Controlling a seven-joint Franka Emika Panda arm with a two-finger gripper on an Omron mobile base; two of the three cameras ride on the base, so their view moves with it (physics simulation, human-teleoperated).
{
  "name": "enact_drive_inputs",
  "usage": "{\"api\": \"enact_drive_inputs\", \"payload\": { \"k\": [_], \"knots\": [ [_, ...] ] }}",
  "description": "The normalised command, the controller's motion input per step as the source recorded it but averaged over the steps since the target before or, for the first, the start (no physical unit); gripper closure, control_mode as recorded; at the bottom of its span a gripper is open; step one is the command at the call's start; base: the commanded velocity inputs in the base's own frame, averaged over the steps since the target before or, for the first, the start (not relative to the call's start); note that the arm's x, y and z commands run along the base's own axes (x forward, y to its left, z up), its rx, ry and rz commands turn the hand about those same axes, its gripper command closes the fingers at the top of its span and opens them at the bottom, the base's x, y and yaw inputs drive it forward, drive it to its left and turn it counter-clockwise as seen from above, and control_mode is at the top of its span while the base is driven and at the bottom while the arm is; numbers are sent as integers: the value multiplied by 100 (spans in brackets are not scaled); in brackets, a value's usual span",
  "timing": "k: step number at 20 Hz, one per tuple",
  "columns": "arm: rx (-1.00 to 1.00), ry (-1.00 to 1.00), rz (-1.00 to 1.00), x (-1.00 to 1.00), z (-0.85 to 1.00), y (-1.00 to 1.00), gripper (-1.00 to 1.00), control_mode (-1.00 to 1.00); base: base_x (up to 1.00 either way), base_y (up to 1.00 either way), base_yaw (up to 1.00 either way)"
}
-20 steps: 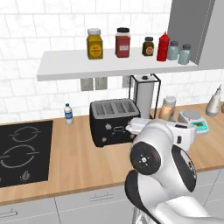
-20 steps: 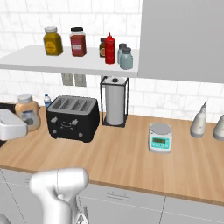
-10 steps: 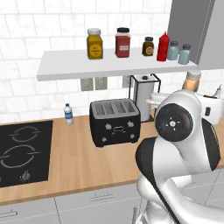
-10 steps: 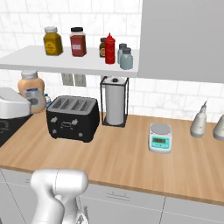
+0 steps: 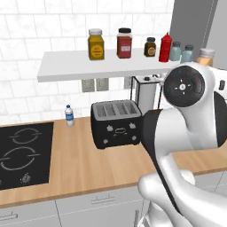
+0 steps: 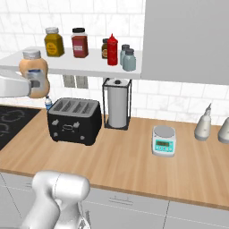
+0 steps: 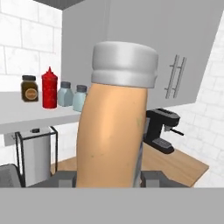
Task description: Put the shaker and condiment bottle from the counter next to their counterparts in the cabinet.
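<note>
Half done, apparently: two shakers point(image 6: 127, 57) on shelf point(image 6: 89, 68) beside red squeeze bottle point(image 6: 112, 49); jaws pinching condiment bottle point(image 7: 114, 127), unplaced.

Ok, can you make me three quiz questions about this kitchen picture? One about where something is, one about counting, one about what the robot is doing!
1. Where is the red squeeze bottle?
A. on the shelf
B. on the counter
C. on the toaster

2. How many pale shakers stand beside it?
A. none
B. two
C. five

3. What is the gripper doing?
A. hanging open
B. pressing the toaster
C. holding the condiment bottle

Answers:
1 A, it stands on the white shelf.
2 B, two shakers stand right of it.
3 C, the orange-brown bottle sits upright in the gripper, raised above the toaster.
</note>
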Motion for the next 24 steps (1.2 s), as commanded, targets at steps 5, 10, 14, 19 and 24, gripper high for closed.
{"api": "enact_drive_inputs", "payload": {
  "k": [5,10,14,19,24],
  "knots": [
    [0,0,0,53,17,-12,100,-100,0,0,0],
    [0,1,0,68,1,-7,100,-100,0,0,0],
    [0,1,0,73,-1,0,100,-100,0,0,0],
    [0,1,0,84,0,-3,100,-100,0,0,0],
    [0,2,0,88,-5,-12,100,-100,0,0,0]
  ]
}}
